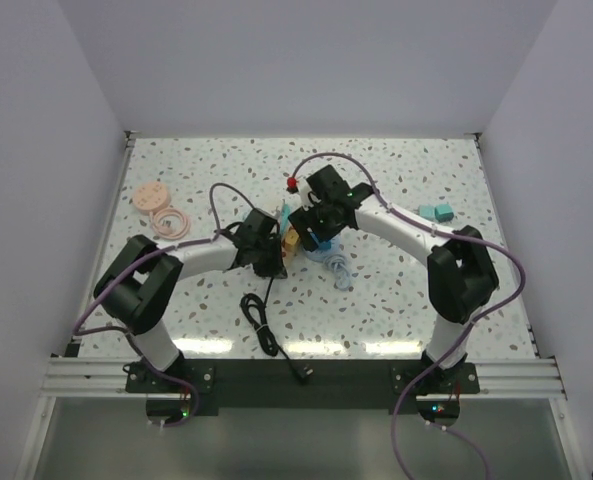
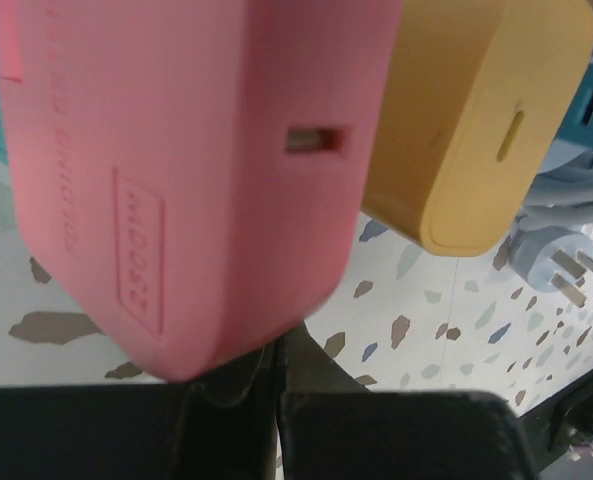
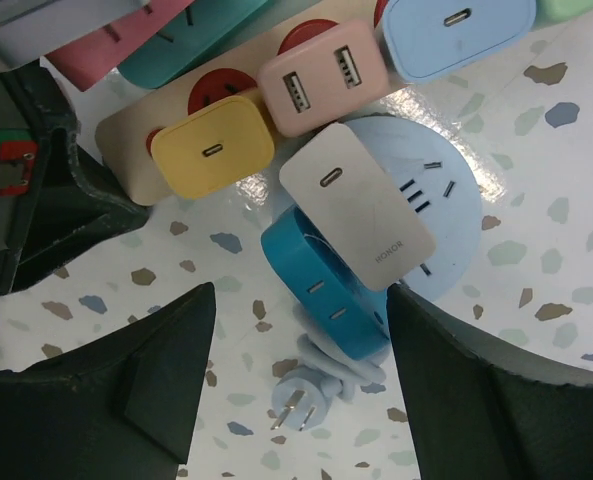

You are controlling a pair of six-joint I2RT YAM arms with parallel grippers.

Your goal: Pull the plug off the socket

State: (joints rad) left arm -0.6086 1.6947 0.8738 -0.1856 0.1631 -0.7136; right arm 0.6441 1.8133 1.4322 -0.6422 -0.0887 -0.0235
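Your left gripper (image 2: 276, 380) sits shut beside the pink plug (image 2: 176, 150), probably bracing the socket (image 3: 128, 148), while your right gripper (image 3: 296, 400) hangs spread over the white plug (image 3: 356, 205), holding nothing.

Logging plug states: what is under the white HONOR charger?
The white charger lies across a bright blue adapter and a pale blue round socket disc. Its body hides its pins, so whether it is plugged into either cannot be seen.

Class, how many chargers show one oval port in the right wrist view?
3: yellow charger on the wooden strip, white charger over the round disc, pale blue charger at top; others possibly hidden.
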